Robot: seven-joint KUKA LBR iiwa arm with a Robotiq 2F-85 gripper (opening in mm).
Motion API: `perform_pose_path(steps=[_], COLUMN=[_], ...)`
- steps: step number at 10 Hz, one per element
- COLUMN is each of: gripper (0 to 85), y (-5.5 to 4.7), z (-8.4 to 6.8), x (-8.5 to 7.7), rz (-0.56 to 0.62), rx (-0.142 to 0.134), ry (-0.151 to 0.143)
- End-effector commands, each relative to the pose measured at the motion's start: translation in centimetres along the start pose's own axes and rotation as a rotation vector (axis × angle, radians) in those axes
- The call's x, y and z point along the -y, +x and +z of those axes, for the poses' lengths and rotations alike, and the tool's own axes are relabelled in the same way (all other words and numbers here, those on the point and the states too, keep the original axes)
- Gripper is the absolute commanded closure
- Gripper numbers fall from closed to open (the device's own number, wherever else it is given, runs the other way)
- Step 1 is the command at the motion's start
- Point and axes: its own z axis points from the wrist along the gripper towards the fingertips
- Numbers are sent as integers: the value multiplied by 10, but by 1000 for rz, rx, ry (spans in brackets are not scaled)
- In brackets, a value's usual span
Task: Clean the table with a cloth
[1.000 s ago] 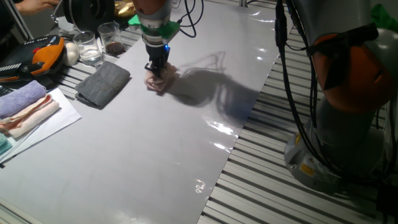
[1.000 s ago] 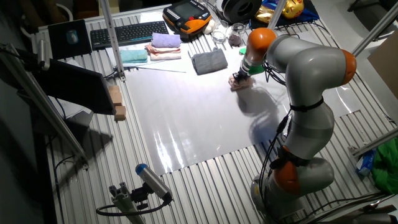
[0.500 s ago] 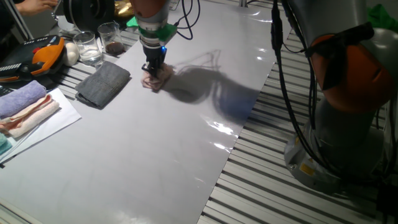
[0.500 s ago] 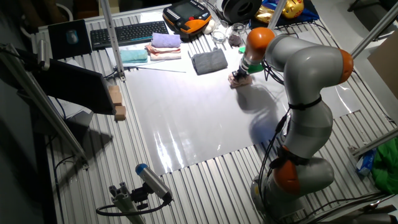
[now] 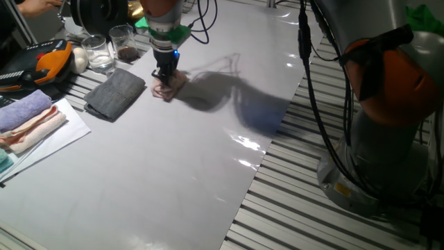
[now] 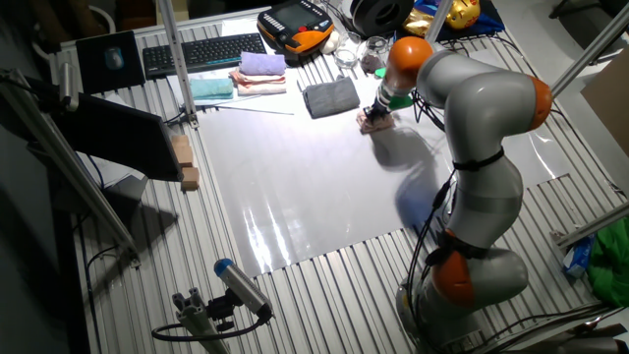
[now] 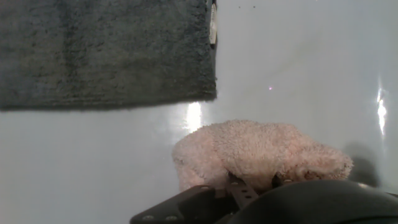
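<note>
The small pale pink cloth (image 5: 168,86) (image 6: 374,121) (image 7: 261,152) lies bunched on the pale grey glossy table (image 5: 173,160) (image 6: 295,187) (image 7: 298,56), near its far edge. My gripper (image 5: 164,82) (image 6: 376,114) points straight down and is shut on the cloth, pressing it against the sheet. In the hand view the fingers are mostly hidden by the cloth and the dark gripper body at the bottom edge.
A dark grey cloth (image 5: 116,92) (image 6: 331,97) (image 7: 106,50) lies just left of the pink one. Glasses (image 5: 99,53), a jar (image 5: 125,42), folded lavender and peach towels (image 5: 28,118) (image 6: 260,71) and an orange-black controller (image 5: 41,62) crowd the far-left edge. Slatted metal (image 5: 326,222) borders the sheet.
My gripper has dragged the pink cloth across the sheet towards the dark grey cloth and the glasses, a short way over the last second.
</note>
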Motion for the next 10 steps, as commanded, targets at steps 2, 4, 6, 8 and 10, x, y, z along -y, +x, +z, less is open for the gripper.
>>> perform_pose_path(steps=[2,4,6,8,10], gripper=[850,850,850,850,850], y=[-4,3,19,33,45], z=[4,6,-11,-20,-18], x=[-3,-1,1,-2,-7], rz=[-1,-6,-10,-6,3], rx=[6,9,-16,-16,-1], ry=[-2,-15,-14,-12,-17])
